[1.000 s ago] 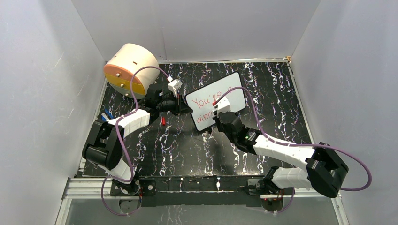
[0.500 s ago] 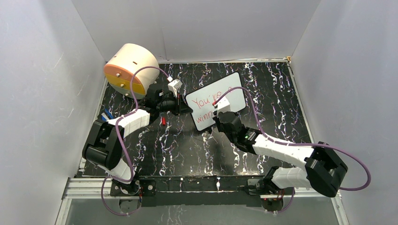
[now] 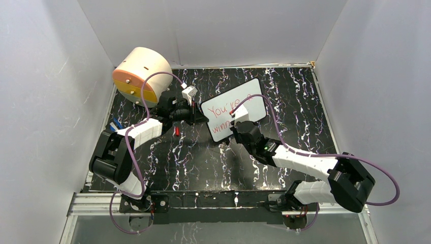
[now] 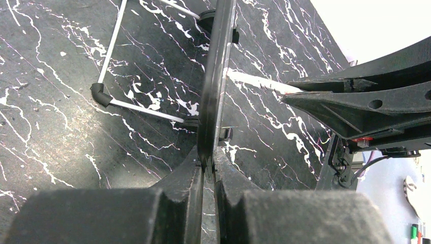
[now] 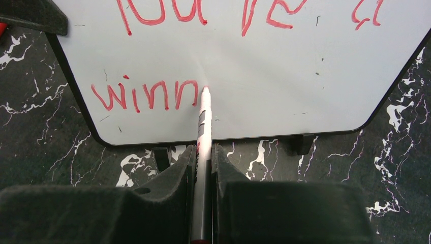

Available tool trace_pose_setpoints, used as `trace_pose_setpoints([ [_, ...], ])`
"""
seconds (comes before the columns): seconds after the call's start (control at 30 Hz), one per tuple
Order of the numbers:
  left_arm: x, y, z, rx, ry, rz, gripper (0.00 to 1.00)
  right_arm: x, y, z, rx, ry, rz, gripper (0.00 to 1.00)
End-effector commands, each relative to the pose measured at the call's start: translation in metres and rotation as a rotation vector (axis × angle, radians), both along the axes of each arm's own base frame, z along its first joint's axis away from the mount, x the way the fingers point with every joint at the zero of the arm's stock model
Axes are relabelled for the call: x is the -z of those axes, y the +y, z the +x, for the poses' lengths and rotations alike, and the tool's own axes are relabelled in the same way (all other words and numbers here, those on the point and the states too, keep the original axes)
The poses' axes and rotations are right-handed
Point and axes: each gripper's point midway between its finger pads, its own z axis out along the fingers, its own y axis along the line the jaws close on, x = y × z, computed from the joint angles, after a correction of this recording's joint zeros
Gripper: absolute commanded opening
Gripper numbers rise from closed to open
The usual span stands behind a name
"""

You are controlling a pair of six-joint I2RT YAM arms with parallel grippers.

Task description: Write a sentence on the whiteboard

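The left arm (image 3: 145, 129) reaches forward over the black marbled table (image 3: 295, 101), and the left jaws are clamped tight on the left edge of the whiteboard (image 3: 256, 104), which stands propped near the table's middle. In from the right comes the right arm (image 3: 305, 162), stretched low toward the board's face, the right jaws closed on a marker (image 5: 203, 122). Its red tip touches the board just after "winn", the lower line of the sentence (image 5: 145, 96).

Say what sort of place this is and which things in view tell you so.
Probably a lab robot test booth: plain white walls box in a black marbled table, and a left arm and a right arm, mounted on a metal rail, work on a whiteboard.
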Motion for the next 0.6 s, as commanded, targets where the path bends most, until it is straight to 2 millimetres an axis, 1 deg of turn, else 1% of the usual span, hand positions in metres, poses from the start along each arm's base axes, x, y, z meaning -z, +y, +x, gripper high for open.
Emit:
trace_pose_setpoints([
  [0.0,-0.012,0.0,0.001,0.004,-0.038,0.013,0.0,-0.008,0.002,0.006,0.012,-0.02,0.031,0.0],
  [0.3,-0.011,0.0,0.0,0.007,-0.034,0.014,0.0,-0.009,-0.004,0.011,0.044,-0.032,0.006,0.0],
  [0.57,-0.011,0.0,0.001,0.006,-0.035,0.014,0.0,-0.017,-0.008,0.014,0.064,-0.057,0.009,0.0],
])
